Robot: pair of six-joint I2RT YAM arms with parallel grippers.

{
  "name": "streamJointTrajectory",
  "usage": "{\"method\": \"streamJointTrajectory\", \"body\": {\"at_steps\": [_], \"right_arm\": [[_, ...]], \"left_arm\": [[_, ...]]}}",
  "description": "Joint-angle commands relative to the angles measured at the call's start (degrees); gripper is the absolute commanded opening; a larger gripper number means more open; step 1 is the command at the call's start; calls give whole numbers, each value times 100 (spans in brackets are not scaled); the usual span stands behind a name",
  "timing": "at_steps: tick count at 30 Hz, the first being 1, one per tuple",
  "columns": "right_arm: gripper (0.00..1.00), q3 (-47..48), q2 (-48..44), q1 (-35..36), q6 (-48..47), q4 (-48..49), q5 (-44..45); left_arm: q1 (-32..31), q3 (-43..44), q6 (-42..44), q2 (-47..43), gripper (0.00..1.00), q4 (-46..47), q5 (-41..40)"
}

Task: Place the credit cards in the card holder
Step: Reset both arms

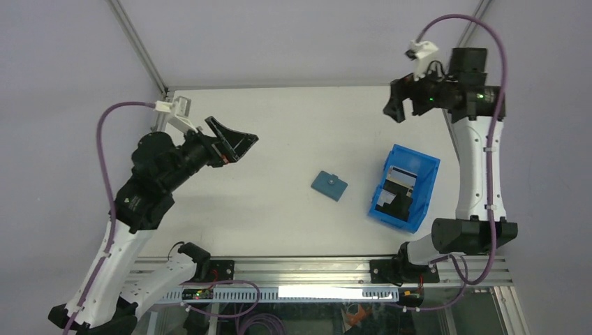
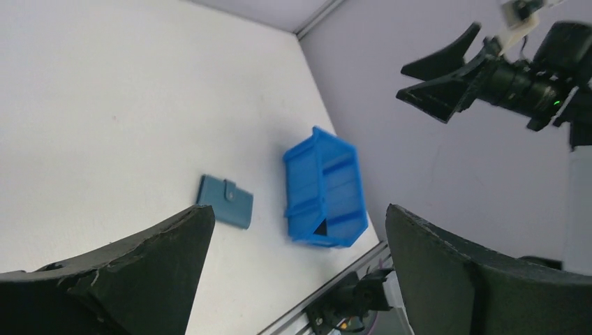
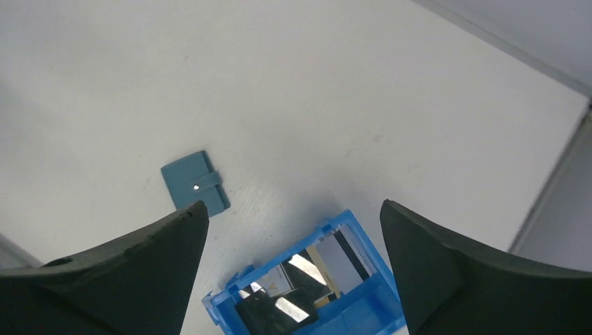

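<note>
The card holder (image 1: pixel 329 185) is a small teal wallet, folded shut with its snap tab on top, lying flat mid-table; it also shows in both wrist views (image 2: pixel 225 201) (image 3: pixel 195 185). The credit cards (image 1: pixel 399 190), dark and pale ones overlapping, lie inside a blue bin (image 1: pixel 427 167) to its right, and the right wrist view looks down on them (image 3: pixel 307 279). My left gripper (image 1: pixel 236 143) hovers open high over the table's left side, well away from the wallet. My right gripper (image 1: pixel 393 103) hangs open above the far right, beyond the bin. Both (image 2: pixel 300 213) (image 3: pixel 293 206) hold nothing.
The blue bin (image 2: pixel 324 188) (image 3: pixel 377 314) stands near the table's right edge. An aluminium rail (image 1: pixel 314 269) carrying the arm bases runs along the near edge. Grey walls close in the back and right sides.
</note>
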Motion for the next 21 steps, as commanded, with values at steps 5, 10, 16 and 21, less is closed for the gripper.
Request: {"method": "streamJointTrajectory", "body": {"at_steps": [5,10,16,21], "right_arm": [[98,256,-917,-1214,2066,1150,902],[98,24,-1338,-1230,2826,1511,1305],[98,-165,-1533,-1237,3889,1724,1987],[98,-148,-1578,-1247,4060,1666,1966]], "left_arm": [[122,2567,863,586,99,-2070,95],[125,3153,795,582,99,-2277,39],[125,3379,777,435,99,-2428,-68],[125,3345,778,321,99,-2531,-222]]}}
